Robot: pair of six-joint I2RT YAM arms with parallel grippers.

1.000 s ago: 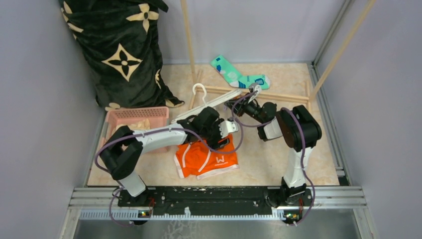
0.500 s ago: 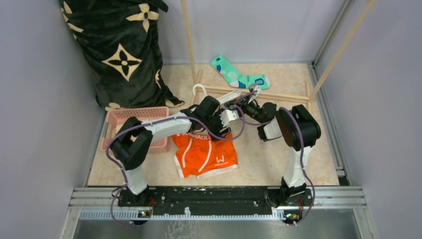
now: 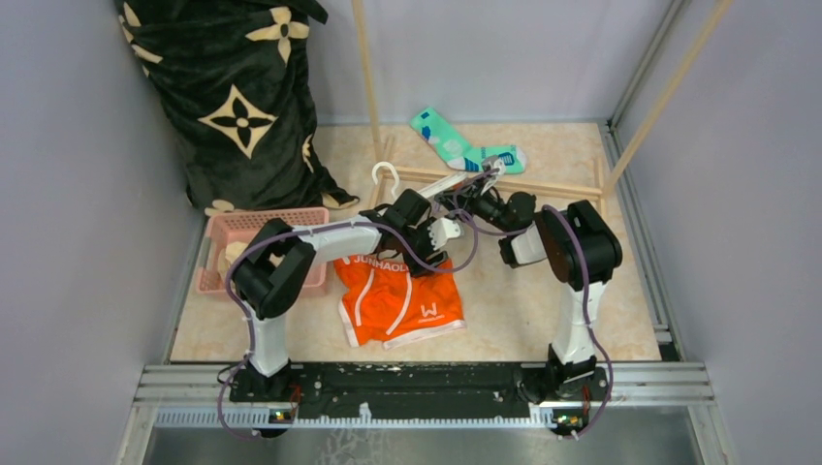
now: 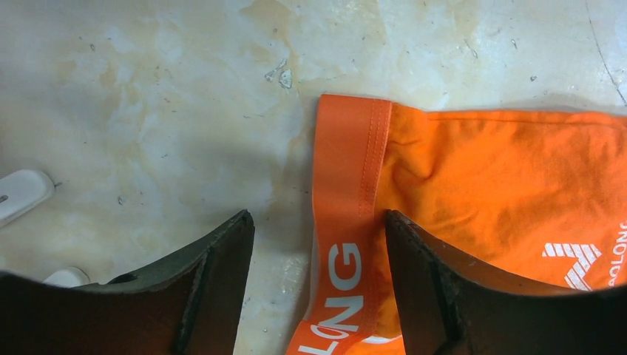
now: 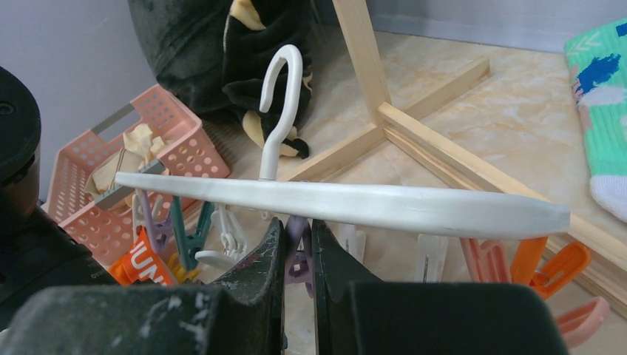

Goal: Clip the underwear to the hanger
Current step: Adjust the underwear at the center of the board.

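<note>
Open marbled tabletop (image 3: 514, 300) lies right of the bright orange boxer briefs (image 3: 402, 300). To the left, a pink perforated plastic basket (image 3: 291, 215) blocks the way. Behind, the white plastic drying frame (image 5: 355, 203) (its lilac clothespin (image 5: 298, 259) pinched in the right gripper (image 5: 297, 229)) and pale wooden rack bars (image 3: 557, 188) crowd the passage.
</note>
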